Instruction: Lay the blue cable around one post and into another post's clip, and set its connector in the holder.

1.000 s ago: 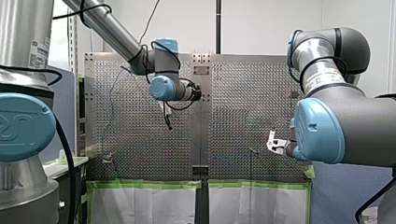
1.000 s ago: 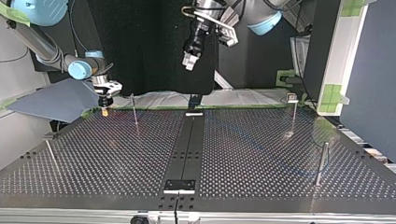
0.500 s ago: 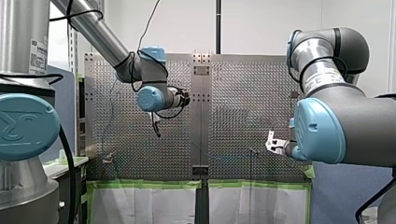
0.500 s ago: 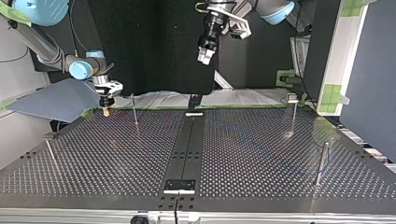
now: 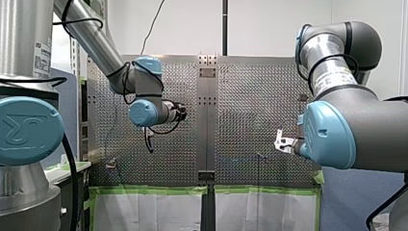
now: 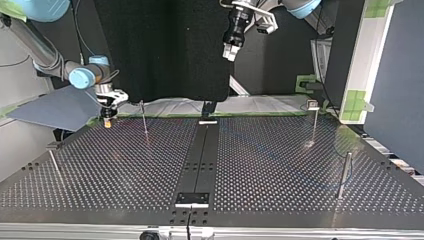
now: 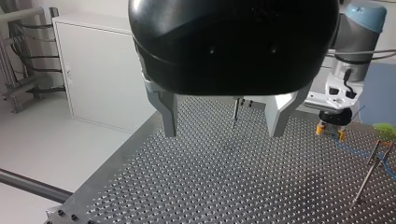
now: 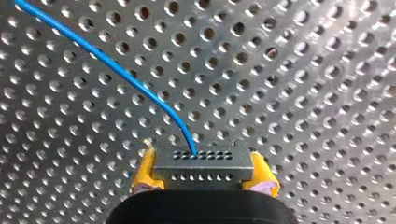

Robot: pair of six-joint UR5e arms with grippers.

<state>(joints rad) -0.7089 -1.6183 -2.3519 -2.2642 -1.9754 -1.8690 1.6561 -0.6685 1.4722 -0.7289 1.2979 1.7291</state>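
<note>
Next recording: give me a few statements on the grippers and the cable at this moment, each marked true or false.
1. My right gripper is shut on the connector. True.
2. The blue cable leaves the connector over the perforated table. True.
3. My left gripper holds the blue cable. False: it is open, with nothing between its fingers.
4. My left gripper rests on the table. False: the top view shows it well above the table.

The cable point(image 8: 116, 74) is blue, the connector point(image 8: 203, 168) grey, the pads point(image 8: 144, 171) yellow.
</note>
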